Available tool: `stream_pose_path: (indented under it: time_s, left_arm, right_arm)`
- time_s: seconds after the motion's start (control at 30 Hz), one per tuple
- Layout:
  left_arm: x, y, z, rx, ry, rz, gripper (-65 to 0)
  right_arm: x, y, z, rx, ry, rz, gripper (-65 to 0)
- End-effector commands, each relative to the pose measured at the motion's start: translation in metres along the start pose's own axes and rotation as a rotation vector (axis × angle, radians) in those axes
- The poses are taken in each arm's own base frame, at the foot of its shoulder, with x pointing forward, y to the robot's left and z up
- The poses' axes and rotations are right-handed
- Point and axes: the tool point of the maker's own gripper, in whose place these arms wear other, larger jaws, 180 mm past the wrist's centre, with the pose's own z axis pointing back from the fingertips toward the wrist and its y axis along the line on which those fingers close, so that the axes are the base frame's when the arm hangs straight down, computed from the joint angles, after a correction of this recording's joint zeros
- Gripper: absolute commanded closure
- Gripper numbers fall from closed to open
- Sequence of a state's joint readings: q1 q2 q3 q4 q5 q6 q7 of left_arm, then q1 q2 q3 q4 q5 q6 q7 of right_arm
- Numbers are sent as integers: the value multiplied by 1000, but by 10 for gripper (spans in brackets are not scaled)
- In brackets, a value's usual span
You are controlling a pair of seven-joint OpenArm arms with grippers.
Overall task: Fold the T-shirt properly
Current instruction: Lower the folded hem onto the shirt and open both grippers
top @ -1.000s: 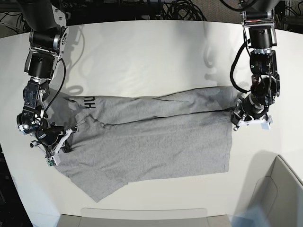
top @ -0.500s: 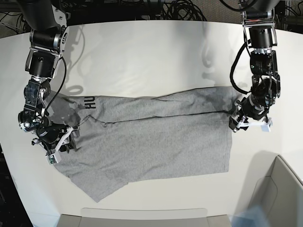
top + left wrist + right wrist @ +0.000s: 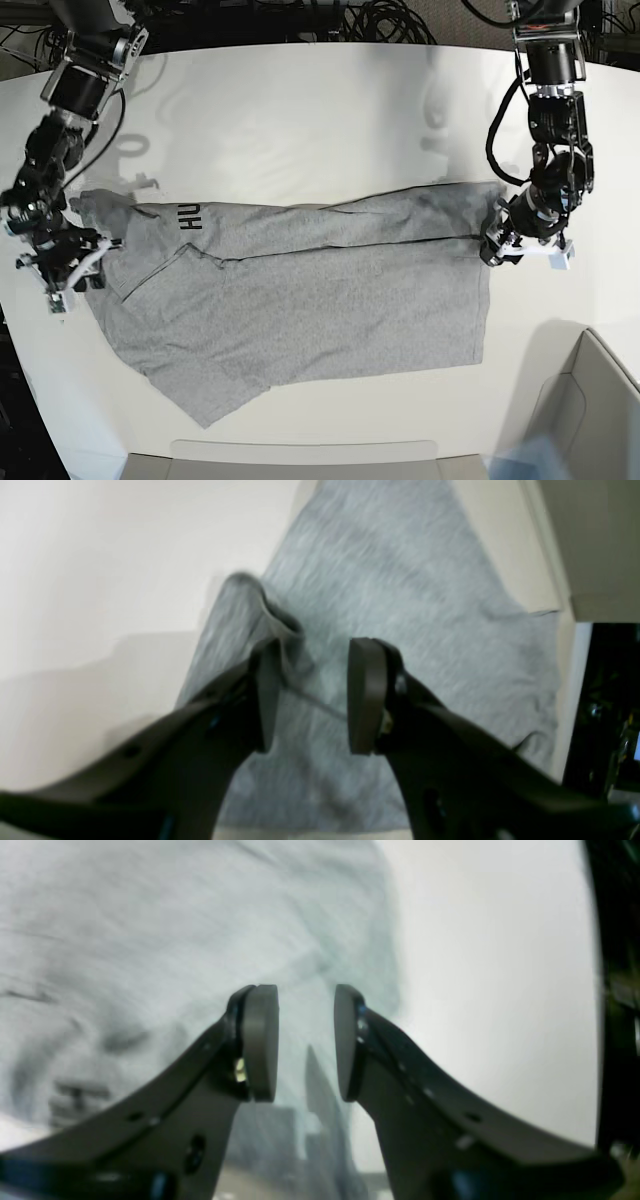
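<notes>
Cables (image 3: 380,18) crowd twelve o'clock behind the white table (image 3: 300,110) where the T-shirt (image 3: 300,290) sprawls, lettering only overhead, my left gripper (image 3: 310,695) and right gripper (image 3: 305,1040) gaping empty above its edges

White table (image 3: 300,120) w/ grey T-shirt (image 3: 320,300) lying flat on it, partly folded lengthwise.

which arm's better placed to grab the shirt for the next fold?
Probably left. The left gripper is open with the T-shirt corner bunched against one of its fingers. The right gripper is open above flat cloth at the edge.
</notes>
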State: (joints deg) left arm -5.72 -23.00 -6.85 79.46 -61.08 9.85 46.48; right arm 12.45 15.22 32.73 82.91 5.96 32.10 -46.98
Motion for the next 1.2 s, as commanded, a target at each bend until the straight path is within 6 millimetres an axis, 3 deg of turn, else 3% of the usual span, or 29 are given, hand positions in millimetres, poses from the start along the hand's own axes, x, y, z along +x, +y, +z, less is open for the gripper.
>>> stream_pose_path:
  time_s: [0.0, 0.2, 0.43, 0.57, 0.8, 1.03, 1.17]
  left_arm:
    - [15, -12, 6, -31, -34, -15, -229]
    - [-4, 4, 11, -2, -5, -19, -229]
    - [-11, 10, 12, 8, 7, -14, -229]
    - [-15, 13, 14, 15, 14, -17, -229]
    - [-18, 14, 17, 16, 16, -23, -229]
    - [-29, 20, 23, 22, 30, -23, -233]
    - [-42, 14, 32, -10, 49, -21, -294]
  right_arm:
    - [3, -6, 9, -4, -35, -11, -195]
    - [-67, -28, 36, -9, 20, -175, -195]
    - [-108, -38, 27, 7, 35, -284, -195]
    - [-119, -38, 22, 13, 52, -318, -195]
    - [-119, -40, 2, 31, 57, -398, -195]
    - [-135, -23, -12, 78, 120, -419, -194]
    - [-137, -23, -10, 76, 122, -420, -194]
